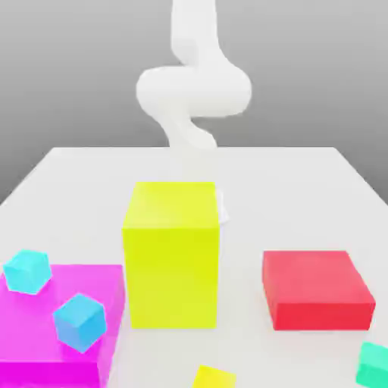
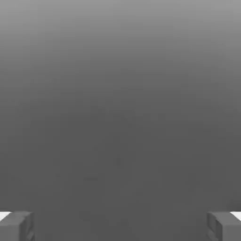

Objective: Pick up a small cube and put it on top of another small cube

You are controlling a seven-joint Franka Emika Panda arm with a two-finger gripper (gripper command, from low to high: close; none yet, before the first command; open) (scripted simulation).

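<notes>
White arm (image 1: 193,91) drops behind the tall yellow block (image 1: 172,254) mid-desk (image 1: 303,182); in the hand view the end effector (image 2: 120,226) has its fingers (image 2: 16,225) wide apart with nothing between them. Small yellow cube (image 1: 213,377) lies on the desk at the near edge, just in front of the tall block. Two blue cubes (image 1: 79,321) on magenta slab (image 1: 45,333), red block (image 1: 317,289) and teal cube (image 1: 373,364) toward the exterior view's right.

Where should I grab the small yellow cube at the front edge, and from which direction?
Judging from the exterior view, take the small yellow cube from straight above, fingers closing on two opposite side faces. It sits alone on the white table, with free space toward the magenta block and the green cube, so a top-down approach looks unobstructed. The hand is open with its fingers wide apart.
</notes>
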